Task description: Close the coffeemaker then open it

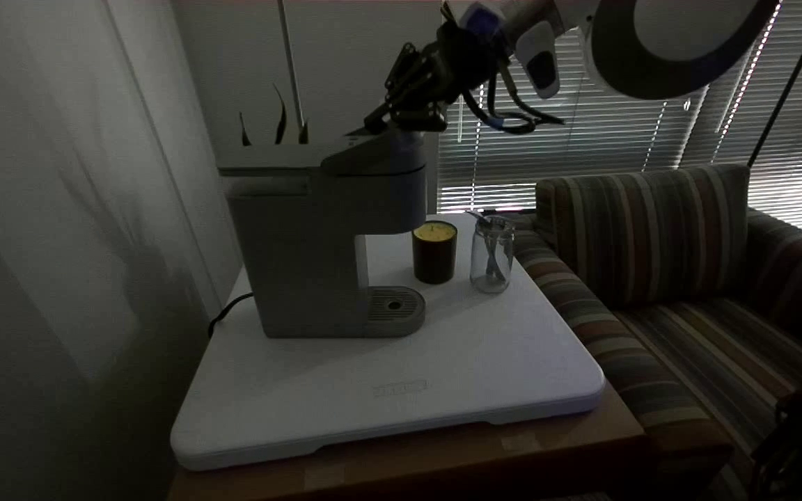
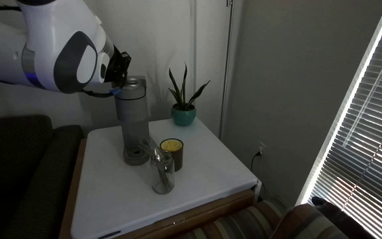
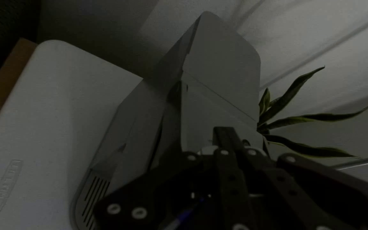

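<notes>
The grey pod coffeemaker [image 1: 307, 268] stands on the white counter [image 1: 491, 355], near a candle [image 1: 434, 254] and a glass jar [image 2: 163, 181] of cutlery [image 2: 158, 154]. Up at its top I see the end effector [image 3: 225, 133], fingers [image 3: 229, 142] drawn together, holding nothing; whether they touch it, I can't tell.

In an exterior view the boxy grey coffeemaker [image 1: 303, 271] stands upright on the white desk [image 1: 498, 355], its back by the left edge, between that edge's near and far corners, its rounded front facing the right edge; the lid [image 1: 373, 158] lies down over the brew head [image 1: 388, 205], a thin dark seam beneath it, though whether it is latched cannot be told; below, the round-ended drip base [image 1: 401, 325] sits flat, topped by a slotted grille [image 1: 406, 306].
</notes>
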